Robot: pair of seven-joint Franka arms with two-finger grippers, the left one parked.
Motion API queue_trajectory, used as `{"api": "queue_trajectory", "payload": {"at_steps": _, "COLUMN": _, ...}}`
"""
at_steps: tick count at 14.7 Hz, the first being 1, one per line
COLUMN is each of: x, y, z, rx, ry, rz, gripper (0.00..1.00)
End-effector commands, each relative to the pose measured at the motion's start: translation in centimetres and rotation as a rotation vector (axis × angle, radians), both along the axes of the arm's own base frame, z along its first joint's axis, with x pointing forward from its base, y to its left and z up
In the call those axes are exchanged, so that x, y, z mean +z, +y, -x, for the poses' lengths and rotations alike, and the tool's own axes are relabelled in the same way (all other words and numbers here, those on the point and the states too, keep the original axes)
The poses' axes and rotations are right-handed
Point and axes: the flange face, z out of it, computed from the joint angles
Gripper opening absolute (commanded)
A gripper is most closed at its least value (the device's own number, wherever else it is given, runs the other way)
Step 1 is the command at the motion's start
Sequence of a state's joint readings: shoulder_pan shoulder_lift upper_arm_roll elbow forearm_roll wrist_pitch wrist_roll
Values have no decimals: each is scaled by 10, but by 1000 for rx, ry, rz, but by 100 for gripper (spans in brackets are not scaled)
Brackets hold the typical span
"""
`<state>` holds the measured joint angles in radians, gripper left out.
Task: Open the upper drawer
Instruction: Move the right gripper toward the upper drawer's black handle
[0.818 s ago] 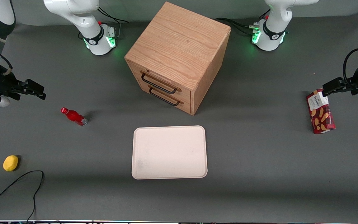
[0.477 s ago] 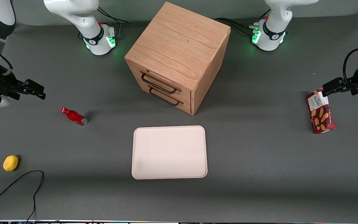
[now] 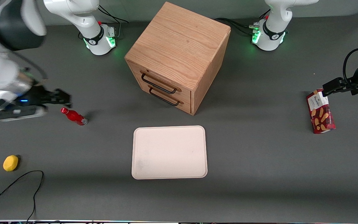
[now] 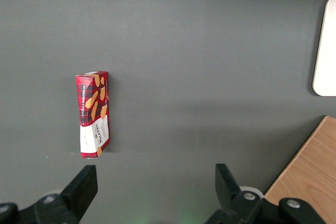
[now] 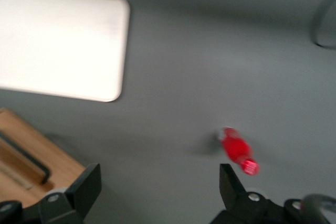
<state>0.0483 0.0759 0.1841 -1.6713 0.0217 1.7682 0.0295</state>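
Right arm's black two-finger gripper point(image 3: 61, 97), fingers apart w/ nothing between, at front view's left edge near small red bottle point(image 3: 73, 116). Oak cabinet's point(image 3: 182, 43) upper drawer point(image 3: 160, 81) shut, centre frame, black bar handle point(image 3: 158, 86) angled twd gripper, presumably for hooking.

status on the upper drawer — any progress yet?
Nothing done: the upper drawer sits flush in the cabinet, handle untouched. In hand: the gripper, fingers open, hangs above the red bottle, toward the working arm's end of the table, well clear of the cabinet. Left: reach the handle, grasp it, pull.
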Motion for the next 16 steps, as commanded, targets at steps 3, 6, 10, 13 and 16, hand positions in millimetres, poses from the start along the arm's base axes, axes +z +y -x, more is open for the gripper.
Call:
{"api": "queue_trajectory", "payload": {"at_steps": 3, "x": 0, "y": 164, "z": 46, "rx": 305, "ry": 1, "rz": -58, "gripper": 100}}
{"api": "queue_trajectory", "payload": {"at_steps": 6, "x": -18, "y": 203, "z": 51, "rx": 519, "ry": 15, "rz": -110, "gripper": 100}}
{"api": "queue_trajectory", "payload": {"at_steps": 10, "x": -35, "y": 207, "z": 48, "rx": 698, "ry": 53, "rz": -202, "gripper": 100}}
{"api": "queue_trajectory", "payload": {"at_steps": 13, "x": -77, "y": 212, "z": 46, "rx": 718, "ry": 124, "rz": -214, "gripper": 100}}
{"api": "queue_trajectory", "payload": {"at_steps": 16, "x": -97, "y": 222, "z": 53, "rx": 733, "ry": 149, "rz": -218, "gripper": 100}}
